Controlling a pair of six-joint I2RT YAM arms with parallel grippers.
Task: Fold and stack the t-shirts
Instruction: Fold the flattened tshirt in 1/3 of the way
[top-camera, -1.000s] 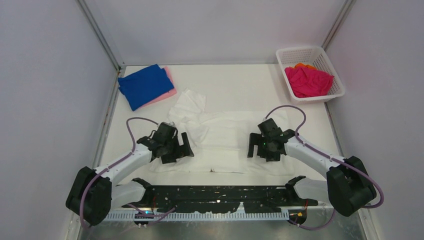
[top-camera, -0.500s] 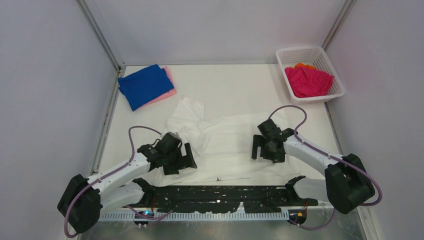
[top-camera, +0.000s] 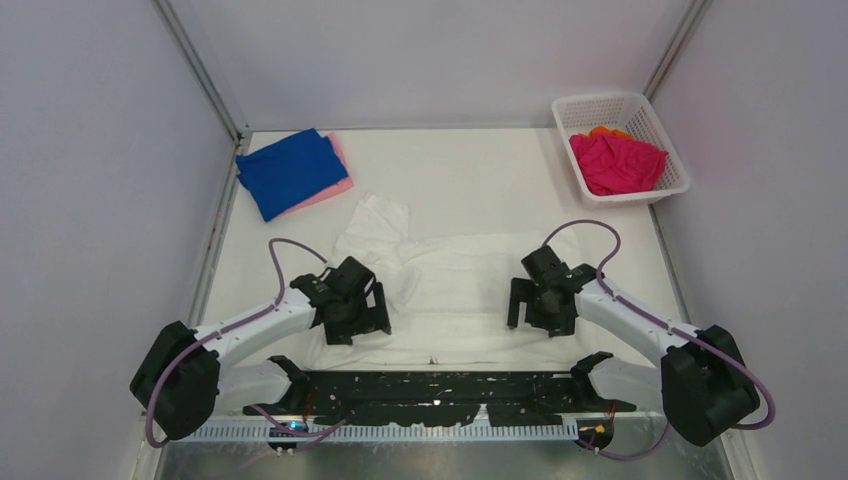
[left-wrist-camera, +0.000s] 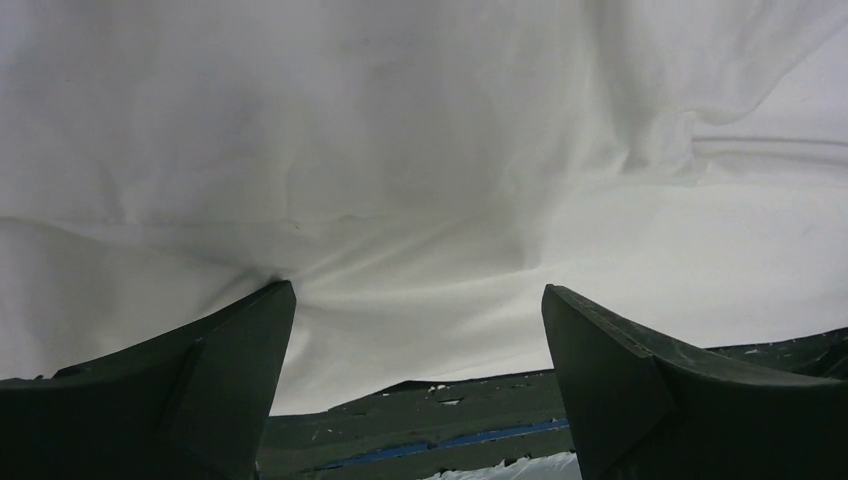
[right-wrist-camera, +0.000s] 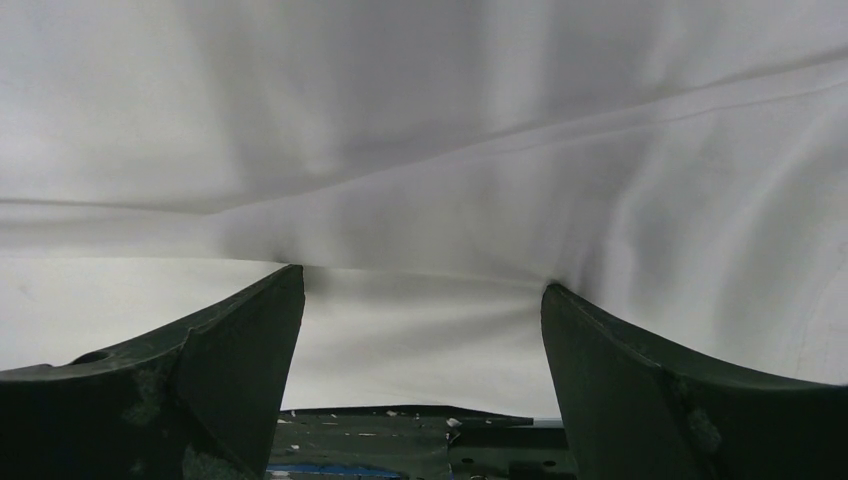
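A white t-shirt (top-camera: 455, 285) lies spread and wrinkled across the middle of the table. My left gripper (top-camera: 362, 322) is open with its fingertips pressed down on the shirt's near left part; the left wrist view shows the jaws (left-wrist-camera: 418, 300) wide apart over white cloth (left-wrist-camera: 400, 150). My right gripper (top-camera: 537, 318) is open and pressed on the shirt's near right part, as the right wrist view (right-wrist-camera: 422, 285) shows on the cloth (right-wrist-camera: 420, 130). A folded royal blue shirt (top-camera: 288, 170) lies on a pale pink shirt (top-camera: 340, 180) at the back left.
A white mesh basket (top-camera: 662, 135) at the back right holds a crumpled magenta shirt (top-camera: 615, 162) over an orange one (top-camera: 607, 131). The black base plate (top-camera: 450, 390) runs along the near edge, just under the shirt's hem. Grey walls close in the table on three sides.
Both grippers have moved toward the near edge while pressed on the white shirt. The shirt has slid nearer with them and its upper left sleeve has shifted.
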